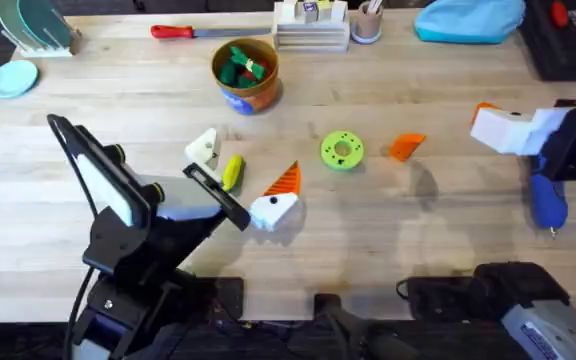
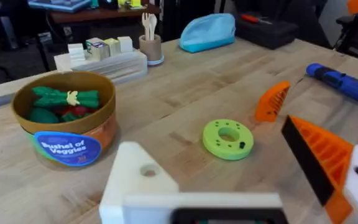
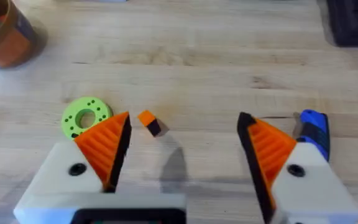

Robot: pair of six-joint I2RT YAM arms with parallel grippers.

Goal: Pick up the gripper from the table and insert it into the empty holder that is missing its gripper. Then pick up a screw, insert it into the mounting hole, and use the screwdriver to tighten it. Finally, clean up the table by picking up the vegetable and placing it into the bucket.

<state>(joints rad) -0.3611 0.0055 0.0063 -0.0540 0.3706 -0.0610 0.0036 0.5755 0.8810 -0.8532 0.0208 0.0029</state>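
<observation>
The loose orange gripper (image 1: pixel 405 146) (image 2: pixel 271 102) (image 3: pixel 149 121) lies on the table right of a green disc. My left gripper (image 1: pixel 240 180) (image 2: pixel 241 180) is open; one finger is the bare cream-white holder (image 1: pixel 205 150) (image 2: pixel 135 180) with a mounting hole, the other carries an orange pad. The yellow vegetable (image 1: pixel 231 172) lies between these fingers. My right gripper (image 1: pixel 493 125) (image 3: pixel 182 149) hangs open above the table's right side, holding nothing. Just beside it lies the blue screwdriver (image 1: pixel 548 200) (image 2: pixel 347 84) (image 3: pixel 312 124). The bucket (image 1: pixel 245 72) (image 2: pixel 67 118) holds green toy vegetables. No screw can be made out.
A green disc with holes (image 1: pixel 342 150) (image 2: pixel 229 138) (image 3: pixel 86 116) lies mid-table. At the far edge are a red-handled screwdriver (image 1: pixel 183 32), a white tray of small boxes (image 1: pixel 311 28), a cup (image 1: pixel 367 22) and a blue cloth bundle (image 1: pixel 468 20). Plates stand at the far left.
</observation>
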